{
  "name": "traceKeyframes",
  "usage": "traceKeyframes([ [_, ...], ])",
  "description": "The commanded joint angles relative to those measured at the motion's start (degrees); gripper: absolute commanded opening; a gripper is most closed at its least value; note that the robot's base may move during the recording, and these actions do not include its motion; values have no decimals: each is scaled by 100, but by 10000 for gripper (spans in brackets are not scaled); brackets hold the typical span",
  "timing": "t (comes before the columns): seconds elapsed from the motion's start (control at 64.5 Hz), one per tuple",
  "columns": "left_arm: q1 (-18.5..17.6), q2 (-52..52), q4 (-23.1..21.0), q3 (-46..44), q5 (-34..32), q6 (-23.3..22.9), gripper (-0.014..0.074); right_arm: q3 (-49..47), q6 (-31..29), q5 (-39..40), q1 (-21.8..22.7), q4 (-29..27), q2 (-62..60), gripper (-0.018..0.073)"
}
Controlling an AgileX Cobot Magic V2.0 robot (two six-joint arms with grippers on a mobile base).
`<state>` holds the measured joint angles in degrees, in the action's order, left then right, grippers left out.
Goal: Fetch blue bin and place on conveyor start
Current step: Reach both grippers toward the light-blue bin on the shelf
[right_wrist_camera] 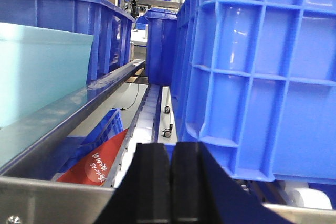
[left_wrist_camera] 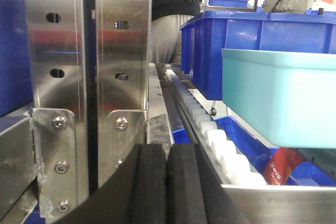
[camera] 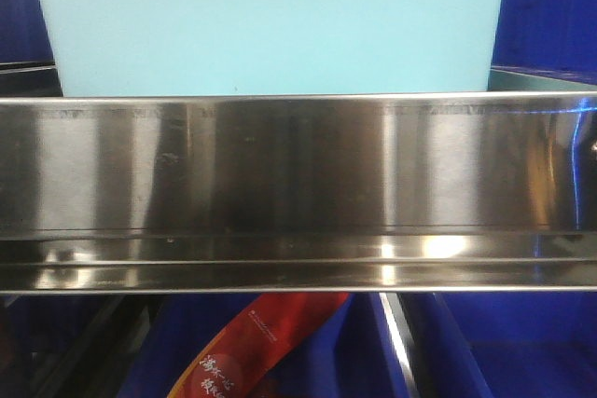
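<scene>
The blue bin [camera: 270, 25] is a pale turquoise plastic tub standing on a shelf just behind a shiny steel rail [camera: 298, 193]. It also shows at the right of the left wrist view [left_wrist_camera: 281, 98] and at the left of the right wrist view [right_wrist_camera: 39, 74]. My left gripper [left_wrist_camera: 167, 182] is shut and empty, to the left of the bin by the steel shelf posts. My right gripper [right_wrist_camera: 170, 182] is shut and empty, to the right of the bin beside a dark blue ribbed crate. The conveyor start is out of view.
Dark blue ribbed crates [right_wrist_camera: 262, 72] stand to the right of the bin and behind it [left_wrist_camera: 236, 40]. Steel uprights [left_wrist_camera: 84, 51] with bolts stand at the left. White rollers [left_wrist_camera: 220, 145] run along the shelf. A red packet [camera: 252, 347] lies in a crate below.
</scene>
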<state>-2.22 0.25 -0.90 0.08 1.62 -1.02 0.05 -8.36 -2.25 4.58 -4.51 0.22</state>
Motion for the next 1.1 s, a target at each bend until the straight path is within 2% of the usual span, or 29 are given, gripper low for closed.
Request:
traceKeyframes([
  [0.0,-16,-25,17,-8,-83,-14,-111,-5,-17,120,34,-5,-22,-165],
  [0.977,-13,-25,17,-8,-110,-14,-111,-5,-17,156,34,-5,-22,-165],
  [1.086,-13,-25,17,-8,-283,-14,-111,-5,-17,325,34,-5,-22,-165],
])
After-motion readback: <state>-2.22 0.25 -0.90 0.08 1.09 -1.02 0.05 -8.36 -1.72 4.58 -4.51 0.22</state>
